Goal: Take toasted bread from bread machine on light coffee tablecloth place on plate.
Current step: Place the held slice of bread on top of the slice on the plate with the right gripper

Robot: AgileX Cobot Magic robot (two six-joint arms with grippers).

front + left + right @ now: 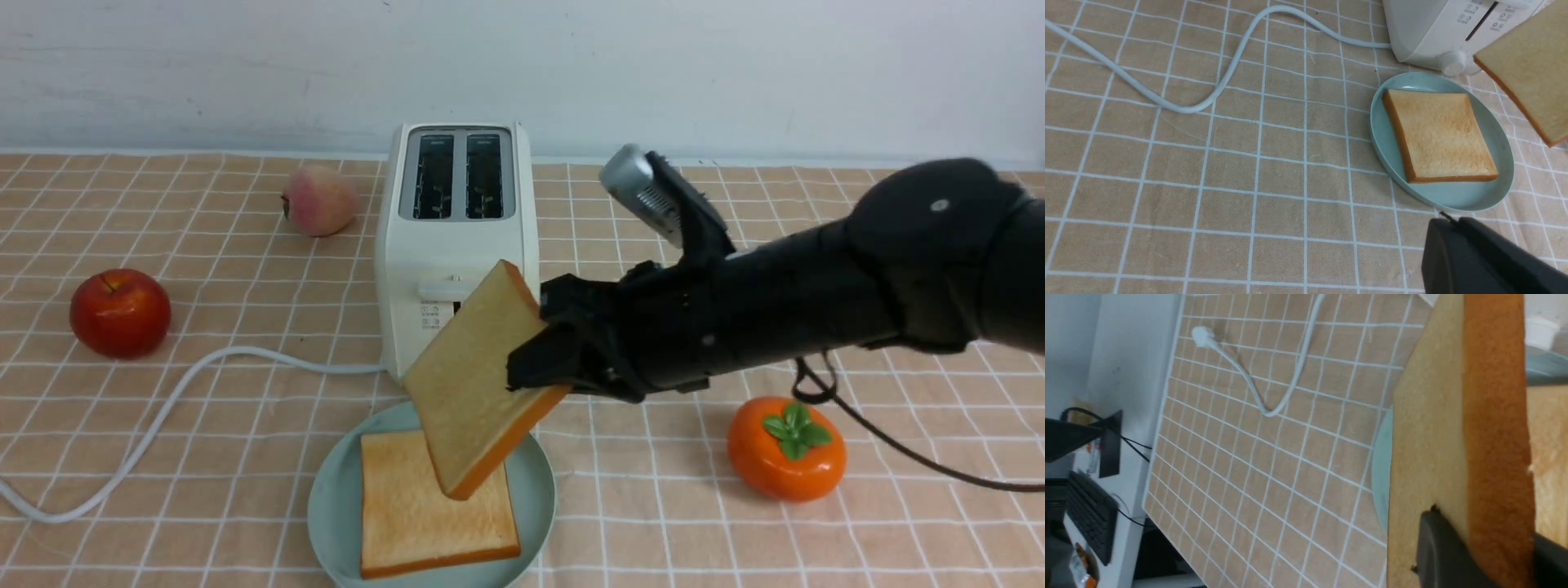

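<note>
The cream-white bread machine stands on the light coffee tablecloth, both slots empty. In front of it lies the pale blue-green plate with one slice of toasted bread flat on it. My right gripper is shut on a second slice, held tilted just above the plate and the first slice. The right wrist view shows this slice's crust between the fingers. My left gripper is shut and empty, high above the table; it is outside the front view.
A red apple and a peach sit left of the toaster. An orange persimmon lies under my right arm. The white cord snakes over the cloth to the left edge.
</note>
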